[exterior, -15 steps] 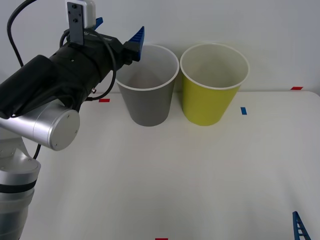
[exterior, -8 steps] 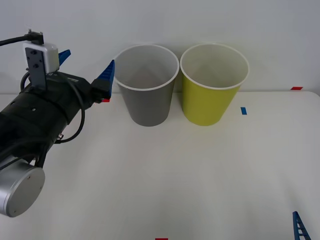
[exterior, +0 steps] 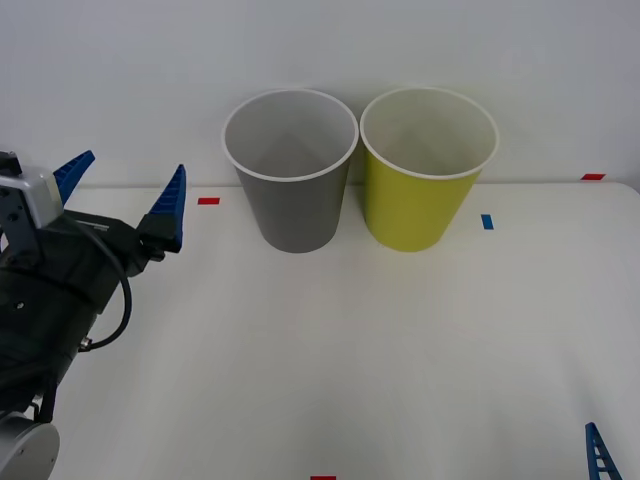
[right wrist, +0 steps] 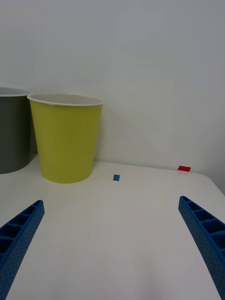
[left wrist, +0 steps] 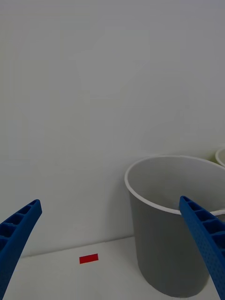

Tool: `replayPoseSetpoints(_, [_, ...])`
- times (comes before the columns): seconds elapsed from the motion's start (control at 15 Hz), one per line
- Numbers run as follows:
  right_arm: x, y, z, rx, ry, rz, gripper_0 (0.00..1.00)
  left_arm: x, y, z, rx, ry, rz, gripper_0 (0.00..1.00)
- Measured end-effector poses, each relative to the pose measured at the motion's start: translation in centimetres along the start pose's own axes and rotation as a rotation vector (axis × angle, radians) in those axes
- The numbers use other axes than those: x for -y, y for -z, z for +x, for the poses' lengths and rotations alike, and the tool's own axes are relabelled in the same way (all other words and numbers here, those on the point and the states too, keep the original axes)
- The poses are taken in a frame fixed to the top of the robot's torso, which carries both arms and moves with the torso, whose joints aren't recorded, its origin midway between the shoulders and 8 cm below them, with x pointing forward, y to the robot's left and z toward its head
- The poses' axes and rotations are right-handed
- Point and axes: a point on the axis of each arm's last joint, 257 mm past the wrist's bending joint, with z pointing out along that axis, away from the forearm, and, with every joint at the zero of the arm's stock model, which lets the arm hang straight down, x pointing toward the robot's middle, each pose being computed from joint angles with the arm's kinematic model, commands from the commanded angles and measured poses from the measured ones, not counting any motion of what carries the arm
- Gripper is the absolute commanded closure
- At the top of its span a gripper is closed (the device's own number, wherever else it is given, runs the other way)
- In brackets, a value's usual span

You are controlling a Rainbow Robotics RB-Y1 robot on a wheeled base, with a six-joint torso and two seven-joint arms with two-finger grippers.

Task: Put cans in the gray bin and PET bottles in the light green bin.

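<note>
Front view: the left gripper [exterior: 122,195] sat at the left edge of the frame over the desk [exterior: 330,350], jaws spread wide and holding nothing. The gray bin [exterior: 291,170] and the light green bin [exterior: 428,168] stood side by side at upper centre, upright, rims nearly touching. One blue fingertip [exterior: 600,455] of the right gripper showed at the lower right corner.

Right wrist view: the right gripper [right wrist: 112,243] was wide open and empty, well above the desk, with the light green bin [right wrist: 65,138] at left centre.

Left wrist view: the left gripper [left wrist: 112,253] framed the gray bin [left wrist: 176,225] at lower right.

Risk: an arm sweeping near the closely set bins could tip one.
</note>
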Motion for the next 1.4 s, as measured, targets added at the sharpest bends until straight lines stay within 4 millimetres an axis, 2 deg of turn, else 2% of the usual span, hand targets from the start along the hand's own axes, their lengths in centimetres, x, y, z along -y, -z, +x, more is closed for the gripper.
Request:
replayPoseSetpoints(0.27, [0.0,0.0,0.0,0.0,0.0,0.0,0.0,-1.0,3.3,1.5,0.01,-0.004,-0.037,0.0])
replayPoseSetpoints(0.53, [0.0,0.0,0.0,0.0,0.0,0.0,0.0,-1.2,6.4,2.4,0.024,0.007,-0.063,0.0])
replayPoseSetpoints(1.07, [0.0,0.0,0.0,0.0,0.0,0.0,0.0,-1.6,12.4,2.5,0.064,0.005,-0.116,0.0])
replayPoseSetpoints(1.4, [0.0,0.0,0.0,0.0,0.0,0.0,0.0,-1.7,15.2,2.8,0.063,-0.008,-0.132,0.0])
